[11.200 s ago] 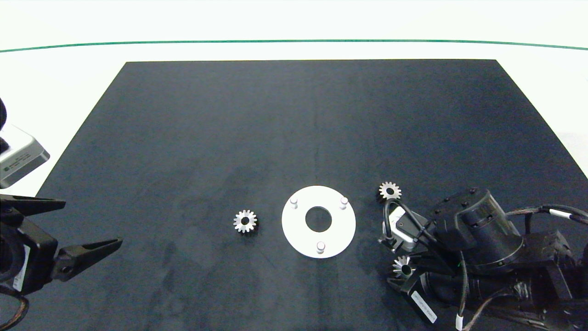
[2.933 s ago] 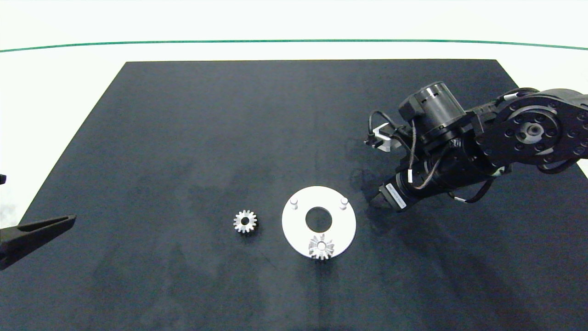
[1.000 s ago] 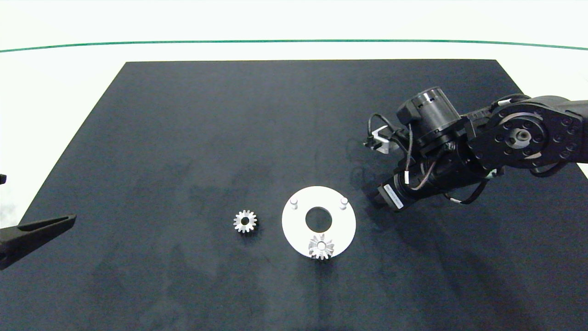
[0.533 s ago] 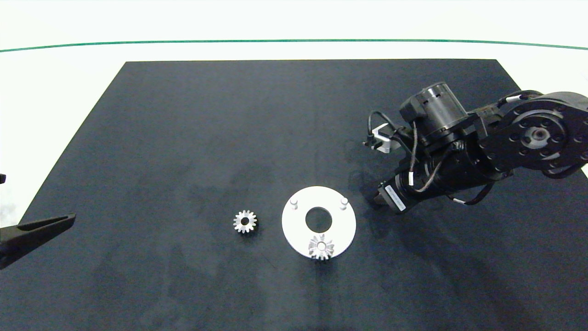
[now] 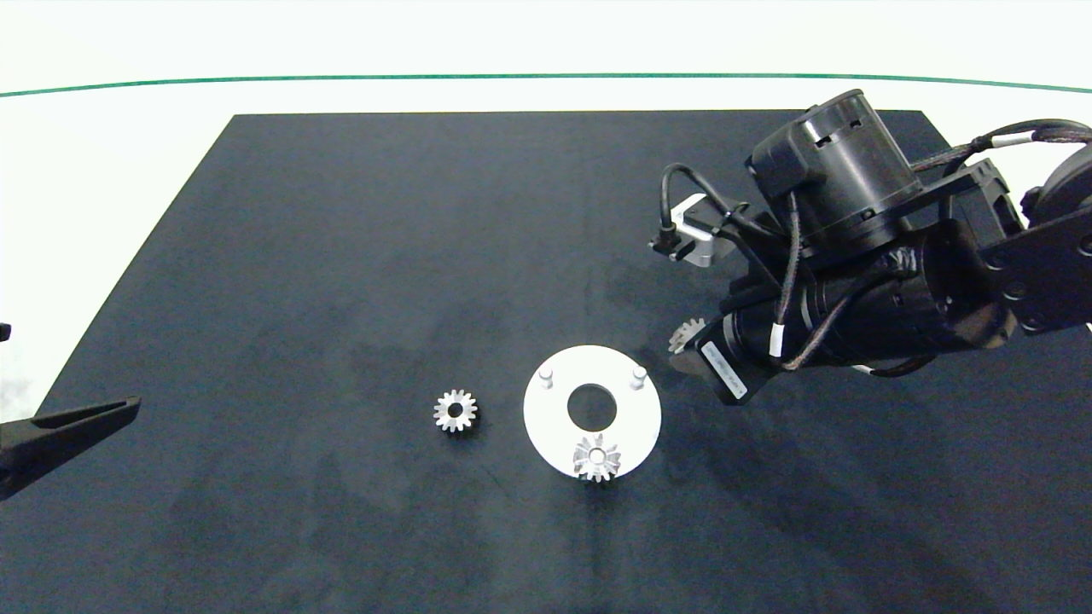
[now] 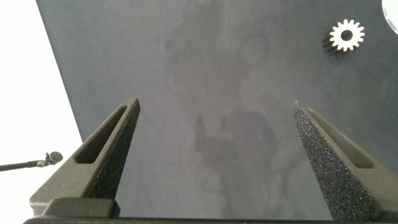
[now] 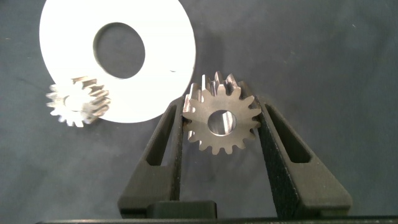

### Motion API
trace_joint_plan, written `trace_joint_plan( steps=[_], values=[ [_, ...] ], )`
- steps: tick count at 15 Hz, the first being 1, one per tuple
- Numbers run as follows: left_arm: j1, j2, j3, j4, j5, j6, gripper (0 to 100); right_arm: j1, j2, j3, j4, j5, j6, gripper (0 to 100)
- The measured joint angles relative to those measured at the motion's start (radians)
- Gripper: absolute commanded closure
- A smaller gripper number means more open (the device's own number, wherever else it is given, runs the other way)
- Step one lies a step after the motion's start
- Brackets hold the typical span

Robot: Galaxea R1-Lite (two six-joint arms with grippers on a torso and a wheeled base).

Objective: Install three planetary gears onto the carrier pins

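- A silver gear (image 7: 222, 121) is clamped between the two fingers of the right gripper (image 7: 222, 124), its bore facing the wrist camera.
- In the head view, this held gear (image 5: 687, 334) is seen above the black mat (image 5: 426, 213), just beside the right edge of the white disc (image 5: 636, 418).
- A second gear (image 5: 596, 458) is seated on the disc's near pin.
- The two far pins (image 5: 546, 374) (image 5: 637, 376) are left bare.
- A third gear (image 5: 455, 411) is laid flat on the mat, left of the disc and apart from it.
- The left gripper (image 6: 214, 130) is parked at the mat's left edge, its fingers spread wide with nothing between them.
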Motion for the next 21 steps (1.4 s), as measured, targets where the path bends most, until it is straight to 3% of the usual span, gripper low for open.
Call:
trace_joint_plan(
  steps=[9,21],
  values=[
    [0.001,0.0,-0.001,-0.001,0.0,0.0,0,0.04,0.091,-0.037,-0.004,0.001,0.009,93],
    [0.001,0.0,-0.001,-0.001,0.0,0.001,0,0.031,0.141,-0.068,-0.005,0.001,0.01,93]
  ],
)
